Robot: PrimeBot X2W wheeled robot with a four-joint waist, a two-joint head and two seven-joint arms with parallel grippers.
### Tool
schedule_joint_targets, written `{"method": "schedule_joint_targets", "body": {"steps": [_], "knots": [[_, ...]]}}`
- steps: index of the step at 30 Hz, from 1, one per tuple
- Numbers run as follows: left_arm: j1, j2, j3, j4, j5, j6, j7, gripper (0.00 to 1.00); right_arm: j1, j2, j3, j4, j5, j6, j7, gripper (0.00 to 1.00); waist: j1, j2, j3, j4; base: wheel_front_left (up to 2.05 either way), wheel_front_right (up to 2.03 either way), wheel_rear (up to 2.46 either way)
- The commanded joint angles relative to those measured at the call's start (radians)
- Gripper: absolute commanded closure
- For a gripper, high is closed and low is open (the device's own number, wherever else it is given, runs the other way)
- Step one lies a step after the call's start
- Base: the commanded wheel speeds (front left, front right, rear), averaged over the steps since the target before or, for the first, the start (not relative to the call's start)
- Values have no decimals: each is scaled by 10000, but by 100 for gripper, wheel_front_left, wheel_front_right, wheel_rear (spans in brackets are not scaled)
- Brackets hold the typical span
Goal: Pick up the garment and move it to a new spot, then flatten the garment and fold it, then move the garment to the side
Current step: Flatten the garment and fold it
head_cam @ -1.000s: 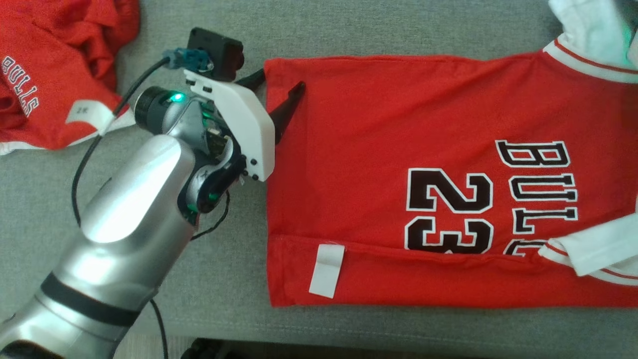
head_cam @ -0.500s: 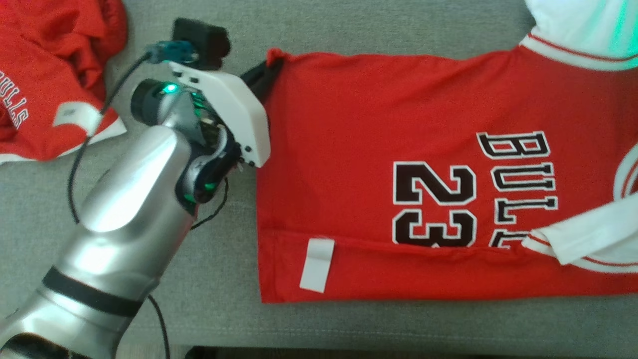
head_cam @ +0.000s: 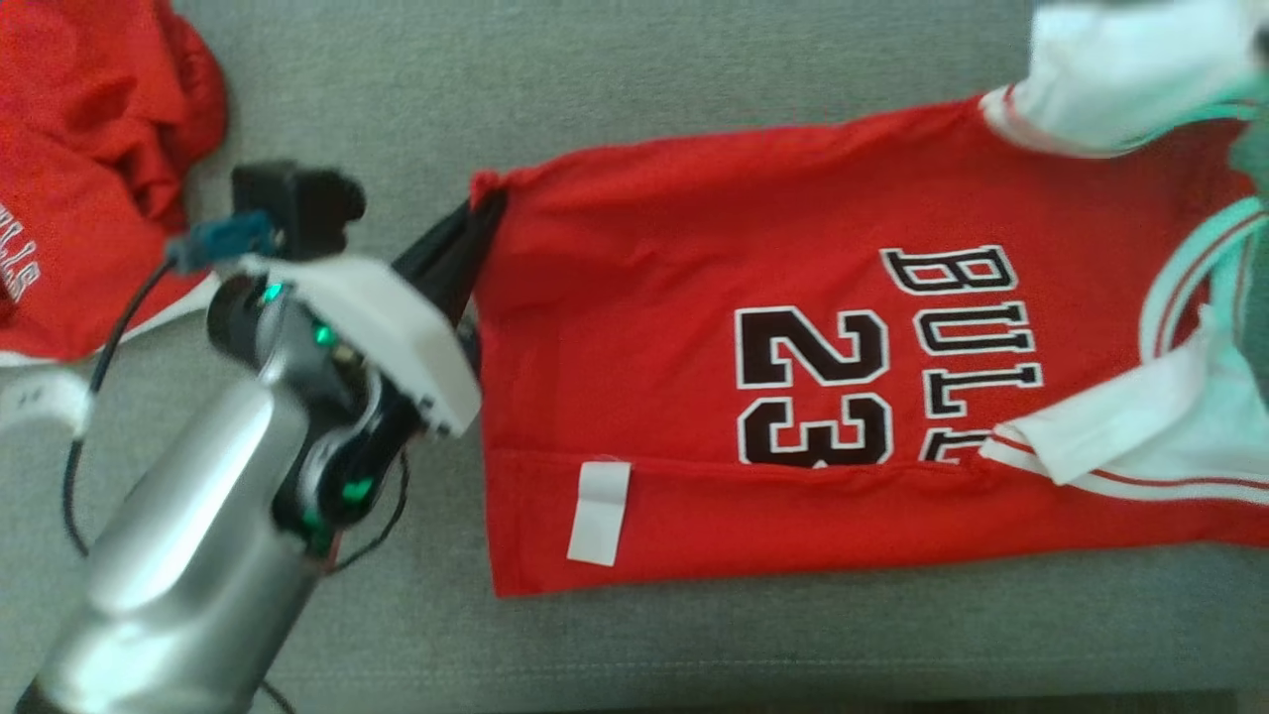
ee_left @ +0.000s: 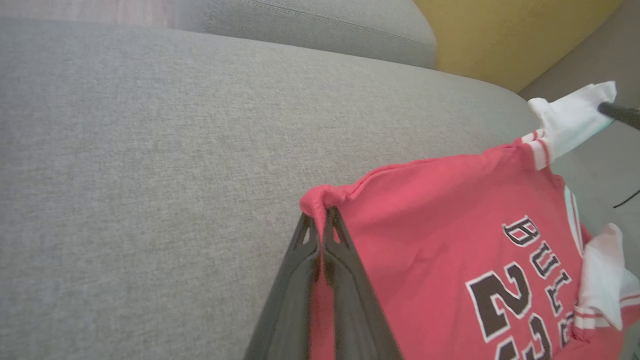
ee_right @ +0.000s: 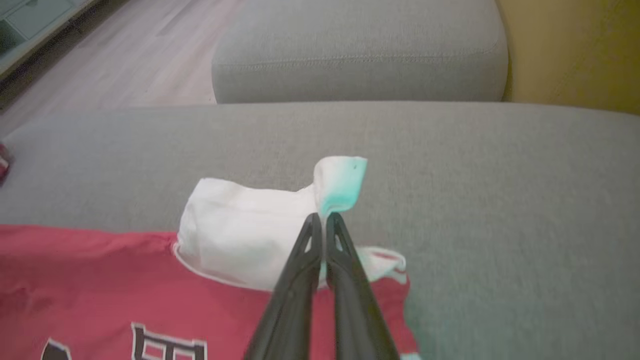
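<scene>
**Left pincer** (ee_left: 320,220): fingers pressed together on the hem corner of the red garment (head_cam: 753,327), with the cloth bunched into a small knob above the tips. One second ago these fingers stood spread, one on either side of that corner, gripping nothing. Half a second ago they had closed on it, and the pinch holds now.

**Right pincer** (ee_right: 324,220): fingers pressed together on the edge of the white sleeve (ee_right: 240,230), with a flap of it standing up past the tips. In the left wrist view, a dark finger at the right edge draws that sleeve out from the shoulder.

**Garment location:** it lies on the grey sofa cushion (head_cam: 694,79), print side up, with "BULLS 23" readable. The near strip is folded over and carries a white label (head_cam: 598,499). The far edge ran straight across the head view a second ago. It now slants from the pinched corner up toward the held sleeve. The pinched corner looks slightly lifted, though how far cannot be told. The middle rests on the cushion.

**Camera:** the head view as a whole has shifted between pictures, so this is not counted as movement of the things.

**Other items:** a second red garment (head_cam: 89,169) lies crumpled at the cushion's left, well apart from the first.
</scene>
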Motion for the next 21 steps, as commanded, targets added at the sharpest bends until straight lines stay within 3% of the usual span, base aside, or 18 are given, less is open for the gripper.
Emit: {"method": "schedule_joint_targets", "body": {"steps": [1, 6, 11, 12, 13, 14, 18, 21], "knots": [[264, 583, 511, -744, -120, 97, -62, 100, 974, -282, -163, -918, 34, -7, 124, 100, 0, 0, -194, -224, 0, 0, 0], [1748, 1172, 736, -1845, -320, 450, -246, 100, 3163, 120, -458, -2136, -63, -7, 335, 100, 0, 0, -637, -602, 0, 0, 0], [3116, 1413, 836, -2503, -677, 684, -439, 100, 4499, 568, -541, -2594, -312, -7, 594, 100, 0, 0, -912, -908, 0, 0, 0], [3295, 1438, 852, -2493, -652, 753, -531, 76, 4624, 673, -574, -2565, -413, -7, 620, 100, 0, 0, -965, -952, 0, 0, 0], [3443, 1460, 834, -2449, -585, 800, -629, 34, 4716, 780, -629, -2497, -567, -7, 653, 64, 0, 0, -1013, -993, 0, 0, 0], [3589, 1415, 832, -2367, -589, 861, -721, 0, 4794, 875, -654, -2422, -710, -7, 736, 0, 0, 0, -1046, -1023, 0, 0, 0], [3952, 1479, 752, -1977, -285, 1095, -991, 0, 4916, 1082, -637, -2251, -1091, -7, 1086, 0, 0, 0, -1178, -1114, 0, 0, 0], [4278, 1335, 1105, -1619, 167, 1696, -1977, 0, 4904, 1414, -983, -2313, -1113, -7, 1249, 0, 0, 0, -1302, -1156, 0, 0, 0]]}}
